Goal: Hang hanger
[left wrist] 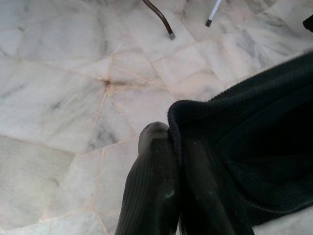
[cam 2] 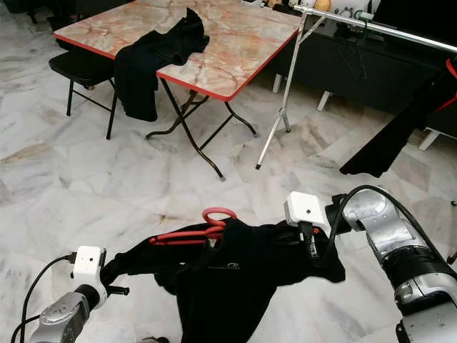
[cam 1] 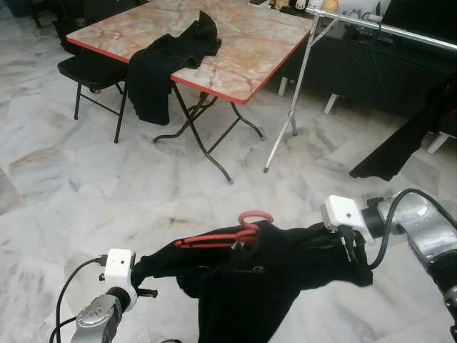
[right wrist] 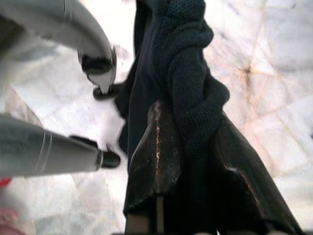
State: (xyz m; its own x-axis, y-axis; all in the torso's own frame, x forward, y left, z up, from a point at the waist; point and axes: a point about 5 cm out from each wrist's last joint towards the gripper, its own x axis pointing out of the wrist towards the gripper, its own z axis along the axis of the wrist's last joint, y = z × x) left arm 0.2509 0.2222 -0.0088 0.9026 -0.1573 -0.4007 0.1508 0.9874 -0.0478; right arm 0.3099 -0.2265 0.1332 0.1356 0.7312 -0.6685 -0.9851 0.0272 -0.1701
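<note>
Left gripper (cam 1: pixel 143 275) and right gripper (cam 1: pixel 348 250) each pinch a shoulder of the black knit garment (cam 1: pixel 250 286) partly on its red plastic hanger (cam 1: pixel 235 232); the silver metal rail (cam 1: pixel 385 27) remains well apart, hanging undone.

A matt knitted black garment (cam 1: pixel 250 279) partly on a seemingly glossy red plastic hanger (cam 1: pixel 225 236), above polished marble floor (cam 1: pixel 86 193).

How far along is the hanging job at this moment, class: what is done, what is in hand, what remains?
Done: the black shirt sits partly on the red hanger. In hand: the left pincer and right pincer each clamp one side of the shirt, holding it spread above the marble floor. Left: getting the rest of the hanger into the shirt, carrying it to the metal rack rail and hooking it on.
</note>
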